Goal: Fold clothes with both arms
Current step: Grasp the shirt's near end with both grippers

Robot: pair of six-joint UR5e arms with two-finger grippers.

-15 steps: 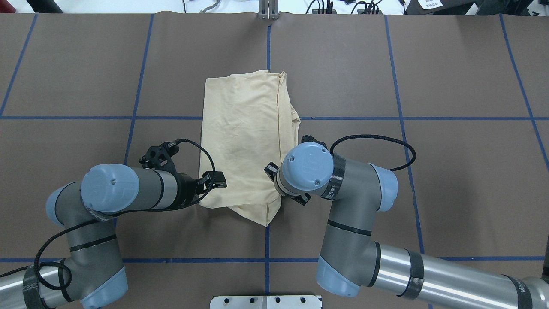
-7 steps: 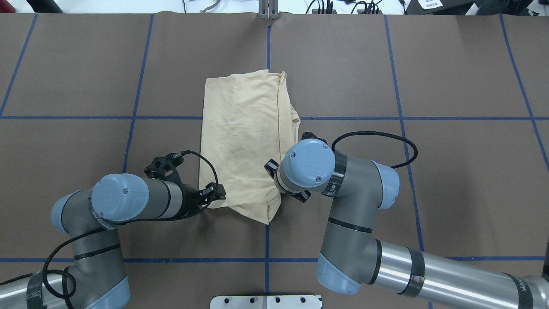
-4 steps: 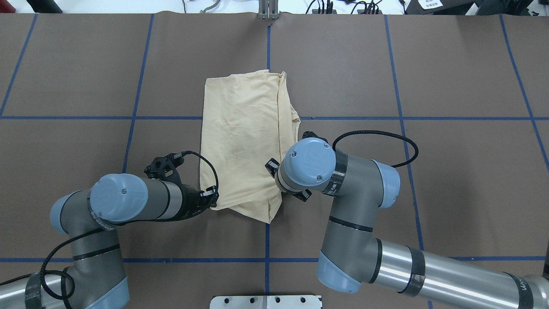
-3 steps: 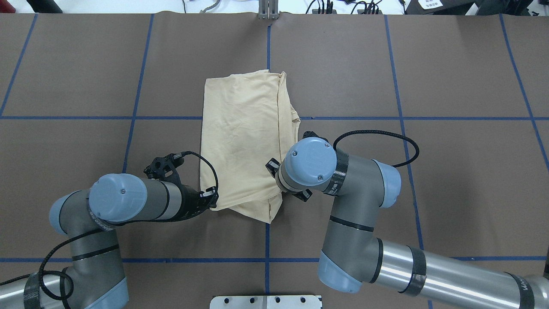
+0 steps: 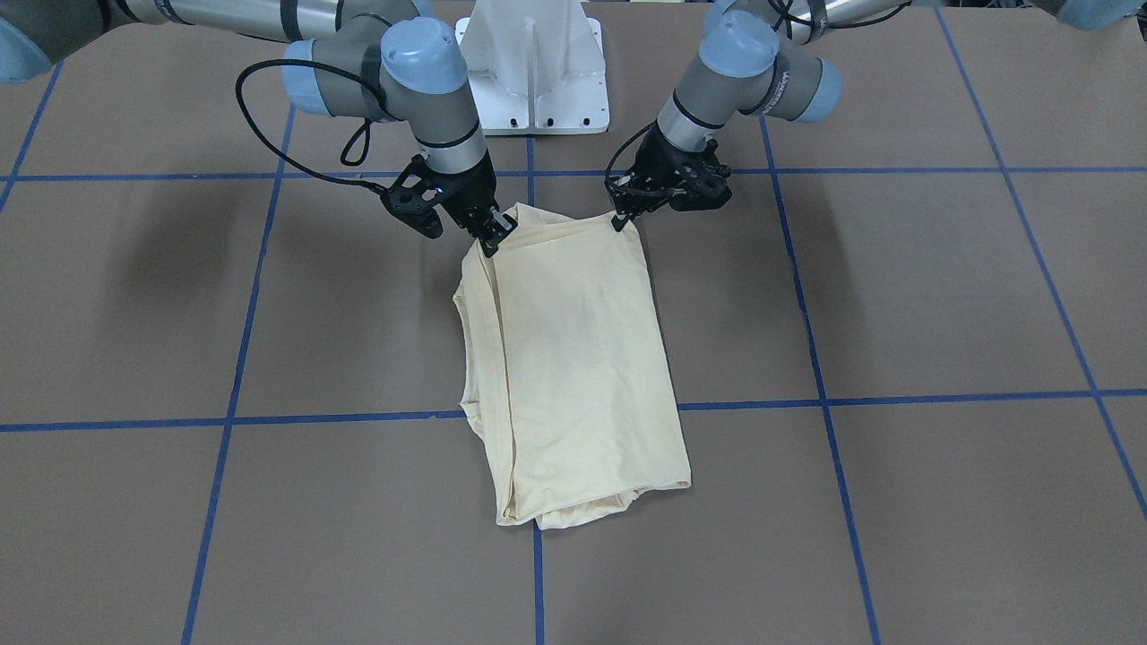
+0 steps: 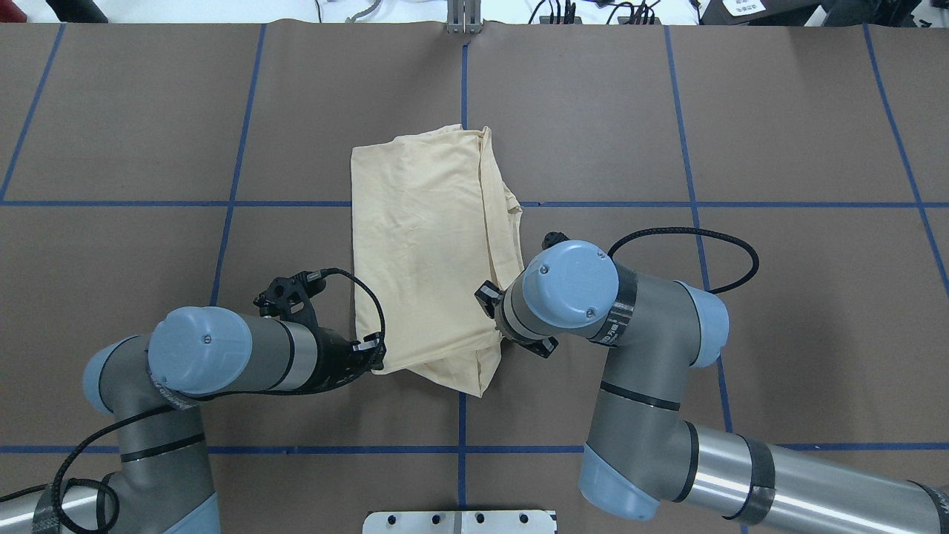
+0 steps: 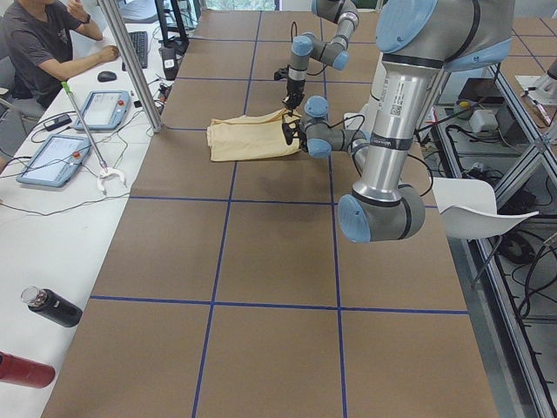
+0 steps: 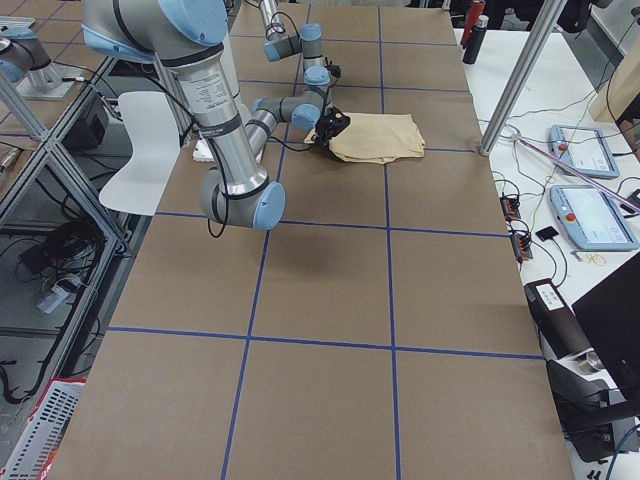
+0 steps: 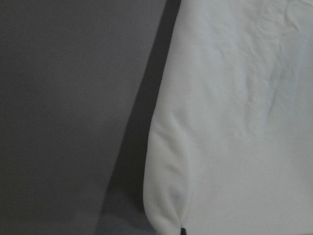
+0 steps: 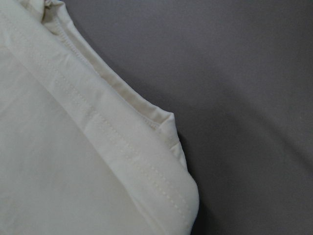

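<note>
**Corners gripped for the fold**

The shirt lies mid-frame, folded narrow. Its top corners are clamped by the left gripper and the right gripper. An even lift toward the lower edge is judged to be called for next.

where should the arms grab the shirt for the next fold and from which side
Grip the T-shirt at the two corners of its short edge nearest the robot, one per arm, each from its outer side. It lies as a long flat strip, so that edge should lift evenly. The left gripper and right gripper look shut there.
</note>
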